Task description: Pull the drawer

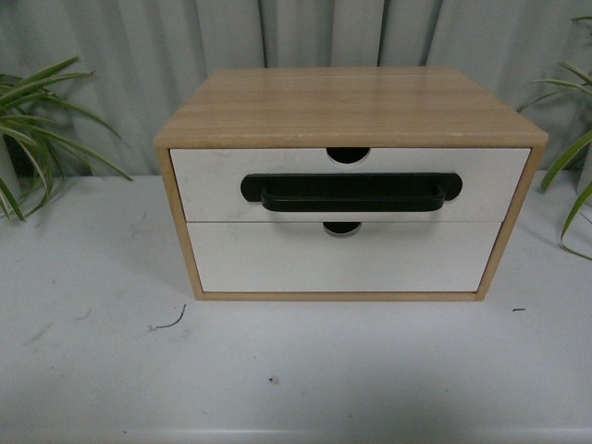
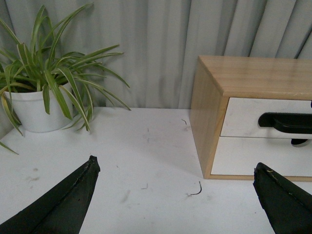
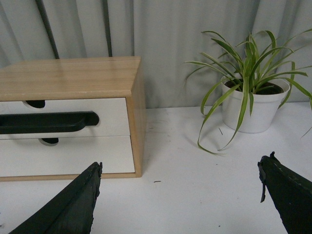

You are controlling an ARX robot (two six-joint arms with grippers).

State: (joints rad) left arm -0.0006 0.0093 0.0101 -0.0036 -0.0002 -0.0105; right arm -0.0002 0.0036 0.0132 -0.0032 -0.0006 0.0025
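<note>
Two white fronts fill the wooden cabinet point(image 1: 351, 106) at the frame's centre in the front view; the upper is the drawer point(image 1: 208, 185), shut flush, with a long black handle point(image 1: 351, 192) and a half-round notch point(image 1: 348, 154) in its top edge. Only the wrist views show the left tool point(image 2: 175, 162) and right tool point(image 3: 181, 161), both spread wide and empty, plus in each a white pot point(image 2: 24, 113) holding a plant point(image 2: 53, 73).

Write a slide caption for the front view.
Top drawer with black bar handle shut in wooden cabinet on white table, leafy plants at both edges.
</note>
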